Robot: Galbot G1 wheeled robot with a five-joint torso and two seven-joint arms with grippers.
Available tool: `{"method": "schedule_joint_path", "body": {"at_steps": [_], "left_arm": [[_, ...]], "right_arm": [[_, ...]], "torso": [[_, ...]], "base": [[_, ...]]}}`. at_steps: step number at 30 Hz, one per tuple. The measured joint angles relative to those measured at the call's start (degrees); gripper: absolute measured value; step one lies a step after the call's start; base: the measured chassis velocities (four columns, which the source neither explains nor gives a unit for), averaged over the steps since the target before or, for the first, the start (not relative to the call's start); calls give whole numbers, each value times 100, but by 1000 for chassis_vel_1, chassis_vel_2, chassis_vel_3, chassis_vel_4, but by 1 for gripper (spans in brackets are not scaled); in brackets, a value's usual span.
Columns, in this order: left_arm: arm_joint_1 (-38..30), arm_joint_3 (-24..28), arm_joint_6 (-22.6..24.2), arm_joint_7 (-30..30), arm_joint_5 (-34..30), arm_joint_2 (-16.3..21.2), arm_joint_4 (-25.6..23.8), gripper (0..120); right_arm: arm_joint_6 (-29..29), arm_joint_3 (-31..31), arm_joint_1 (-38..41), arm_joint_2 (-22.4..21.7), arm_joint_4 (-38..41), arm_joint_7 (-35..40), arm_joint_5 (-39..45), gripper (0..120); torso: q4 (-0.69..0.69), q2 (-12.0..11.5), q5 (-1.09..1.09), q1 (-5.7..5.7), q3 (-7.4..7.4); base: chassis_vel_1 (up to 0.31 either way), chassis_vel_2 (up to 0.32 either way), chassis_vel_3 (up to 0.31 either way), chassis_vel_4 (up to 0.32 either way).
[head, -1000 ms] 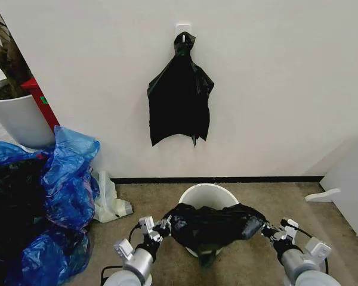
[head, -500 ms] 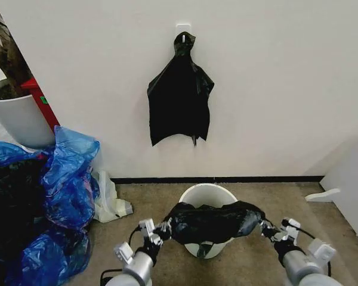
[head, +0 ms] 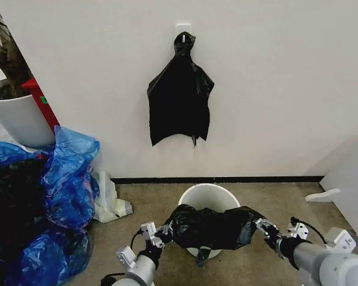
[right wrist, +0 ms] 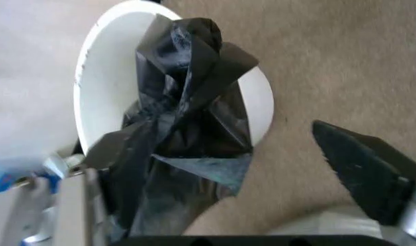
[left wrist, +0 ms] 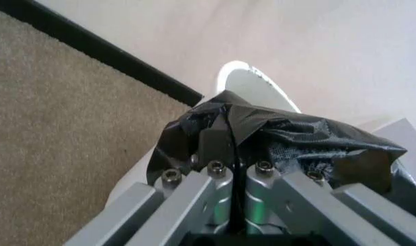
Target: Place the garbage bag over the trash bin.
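- left gripper (head: 165, 231) is clamped on the left end of the garbage bag (head: 212, 226); in the left wrist view its fingers (left wrist: 215, 148) are pinched tight on the black plastic
- right gripper (head: 261, 229) is at the bag's right end, one finger buried in the plastic, the other dark finger (right wrist: 361, 174) standing apart over the carpet, so it's open and not gripping
- bag is lying between the two, bunched up over the near rim of the trash bin (head: 207, 195), a bit dangling in front
- bin sits on the carpet (head: 149, 202) near the wall
- bunch of black bags (head: 179, 92) hangs on the wall above, blue bags (head: 68, 179) piled off to the left
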Motion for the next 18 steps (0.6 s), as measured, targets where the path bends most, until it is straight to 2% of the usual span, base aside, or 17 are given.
{"method": "schedule_joint_path", "body": {"at_steps": [3, 7, 9, 11, 18], "left_arm": [[-36, -16, 0, -22, -24, 16, 0, 0], [-41, -28, -2, -34, -58, 46, -10, 0], [-69, -35, -2, -37, -108, 88, -14, 0], [-117, -38, 0, -39, -151, 116, -21, 0], [-177, -39, 19, -44, -191, 126, -25, 0]], "right_arm": [[-199, 23, -106, -17, -14, -93, 99, 97], [-593, 28, -265, 17, -23, -679, 51, 100], [-860, 146, -400, -70, -28, -1506, -291, 100], [-922, 229, -358, -266, -31, -1987, -615, 100], [-937, 342, 105, -644, -36, -2099, -769, 100]], "torso": [[-1, 0, 0, 0, 0], [0, 0, -1, 0, 0], [-1, 0, -1, 0, 0], [-2, 0, -1, 0, 0], [2, 0, 1, 0, 0]], "base": [[0, 0, 0, 0], [0, 0, 0, 0], [0, 0, 0, 0], [0, 0, 0, 0], [0, 0, 0, 0]]}}
